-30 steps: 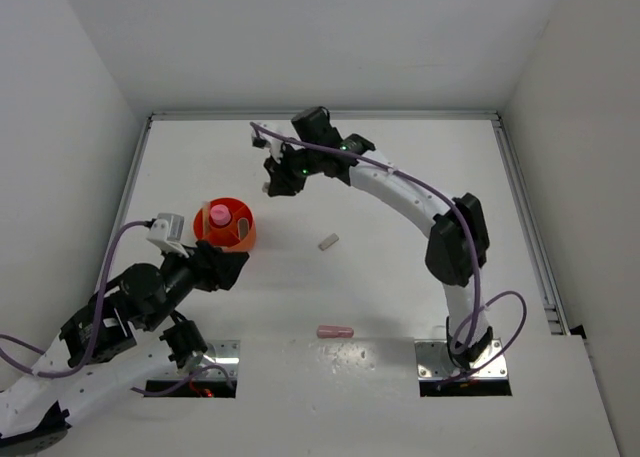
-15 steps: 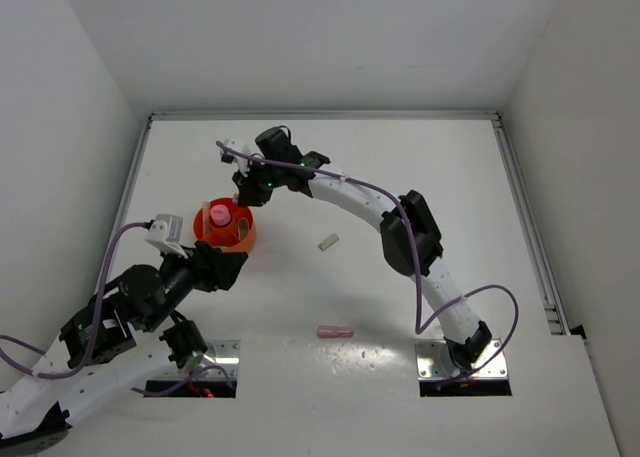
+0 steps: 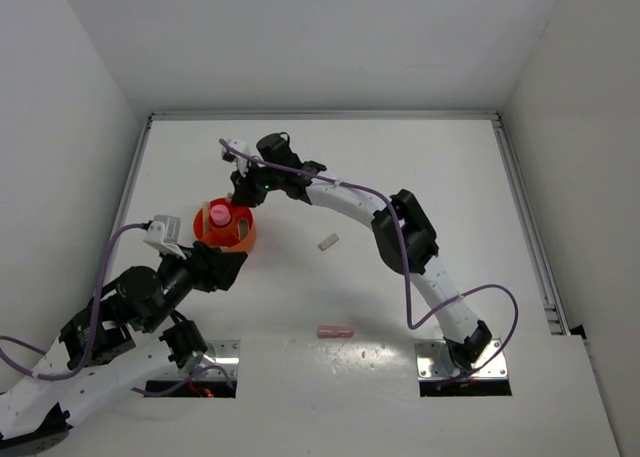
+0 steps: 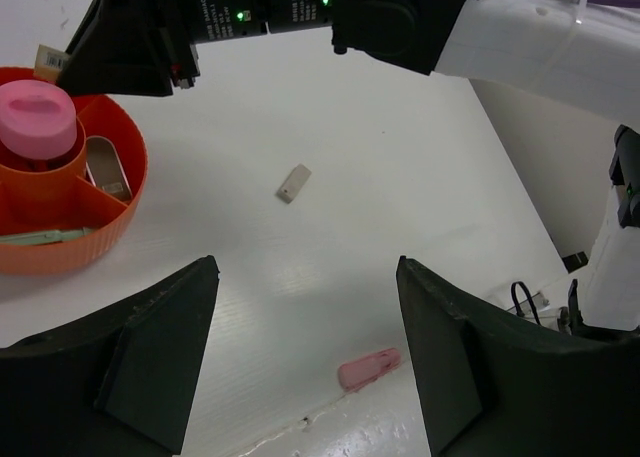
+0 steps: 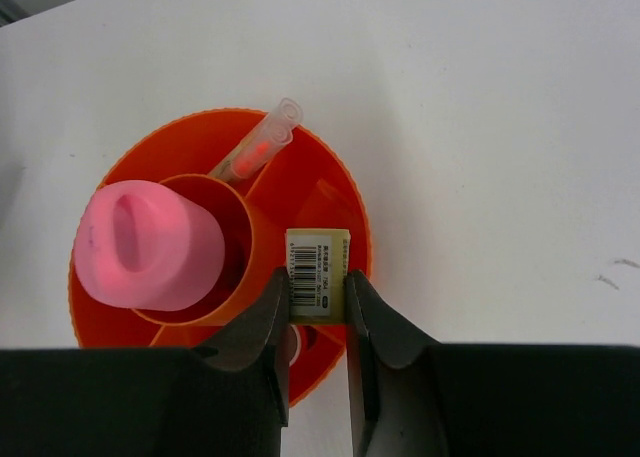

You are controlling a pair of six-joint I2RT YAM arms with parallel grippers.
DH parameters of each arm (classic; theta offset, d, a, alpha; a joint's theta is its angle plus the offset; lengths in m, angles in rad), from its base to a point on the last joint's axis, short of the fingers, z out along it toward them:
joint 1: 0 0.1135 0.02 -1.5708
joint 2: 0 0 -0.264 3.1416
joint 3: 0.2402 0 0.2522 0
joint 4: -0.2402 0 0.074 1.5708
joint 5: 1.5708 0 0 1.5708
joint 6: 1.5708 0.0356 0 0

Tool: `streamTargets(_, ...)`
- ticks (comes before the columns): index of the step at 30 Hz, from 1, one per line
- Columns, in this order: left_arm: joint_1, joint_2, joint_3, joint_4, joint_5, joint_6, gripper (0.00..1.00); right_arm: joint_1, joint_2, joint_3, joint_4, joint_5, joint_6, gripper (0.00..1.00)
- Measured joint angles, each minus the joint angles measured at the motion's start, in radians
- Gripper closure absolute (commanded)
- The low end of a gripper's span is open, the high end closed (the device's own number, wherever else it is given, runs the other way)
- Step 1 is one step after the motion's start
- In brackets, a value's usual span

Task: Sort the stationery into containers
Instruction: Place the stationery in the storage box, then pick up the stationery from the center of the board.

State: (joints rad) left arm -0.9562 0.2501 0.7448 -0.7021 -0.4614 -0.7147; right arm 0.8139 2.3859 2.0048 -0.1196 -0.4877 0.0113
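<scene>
**Step in hand:** placing. My right claw is pinching a small pale-yellow block with a barcode label by its two sides. It hangs over the far-side outer compartment of the orange tub, just beside the centre cup. The block sits above the rim and has not been let go. My left claw is spread wide with nothing between its fingers, high over the worktop beside the tub.

**Next move, as I judge it:**
- Lower the block a little so it clears the inner divider.
- Spread the right claw, then lift straight up so the fingers do not catch the tub wall.
- Turn to the loose pieces.

**Count:**
- Tubs: 1.
- Held in the claw: 1 block.
- Loose on the worktop: 2.
  - One small beige block, mid-worktop.
  - One pink bar, near the front edge and well apart from the tub.
- In the tub:
  - One pink-capped tube, upright in the centre cup.
  - One clear stick with a pink core in the left compartment. It may be two lying together; I cannot tell them apart.
  - One pale green stick.
  - One pale rounded piece, which I cannot identify.
</scene>
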Motion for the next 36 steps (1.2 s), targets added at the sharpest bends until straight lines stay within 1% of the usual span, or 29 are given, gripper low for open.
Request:
streamTargets(1,0.0,0.0,0.0,0.0,0.0,0.0,0.22,0.0,0.006,-0.001,0.006,0.0,0.002,1.0)
streamTargets(4,0.0,0.0,0.0,0.0,0.0,0.0,0.22,0.0,0.024,-0.001,0.016,0.0,0.016,0.96)
streamTargets(7,0.0,0.0,0.0,0.0,0.0,0.0,0.22,0.0,0.036,-0.001,0.031,0.001,0.028,0.89)
streamTargets(10,0.0,0.0,0.0,0.0,0.0,0.0,0.22,0.0,0.046,-0.001,0.04,-0.002,0.039,0.77)
streamTargets(11,0.0,0.0,0.0,0.0,0.0,0.0,0.22,0.0,0.048,-0.001,0.042,-0.002,0.042,0.67)
streamTargets(15,0.0,0.0,0.0,0.0,0.0,0.0,0.22,0.003,0.052,0.0,0.069,-0.007,0.049,0.56)
streamTargets(20,0.0,0.0,0.0,0.0,0.0,0.0,0.22,-0.001,0.052,0.002,0.073,-0.002,0.051,0.52)
streamTargets(23,0.0,0.0,0.0,0.0,0.0,0.0,0.22,-0.001,0.052,0.002,0.064,0.003,0.053,0.52)
streamTargets(28,0.0,0.0,0.0,0.0,0.0,0.0,0.22,-0.002,0.052,0.002,0.058,0.013,0.051,0.74)
streamTargets(29,0.0,0.0,0.0,0.0,0.0,0.0,0.22,-0.004,0.052,0.002,0.056,0.015,0.052,0.74)
streamTargets(30,0.0,0.0,0.0,0.0,0.0,0.0,0.22,-0.008,0.05,0.002,0.052,0.019,0.053,0.73)
streamTargets(32,0.0,0.0,0.0,0.0,0.0,0.0,0.22,-0.014,0.044,0.002,0.034,0.029,0.048,0.62)
streamTargets(34,0.0,0.0,0.0,0.0,0.0,0.0,0.22,-0.019,0.03,0.002,0.017,0.046,0.037,0.54)
streamTargets(36,0.0,0.0,0.0,0.0,0.0,0.0,0.22,-0.025,0.005,0.002,-0.001,0.066,0.024,0.52)
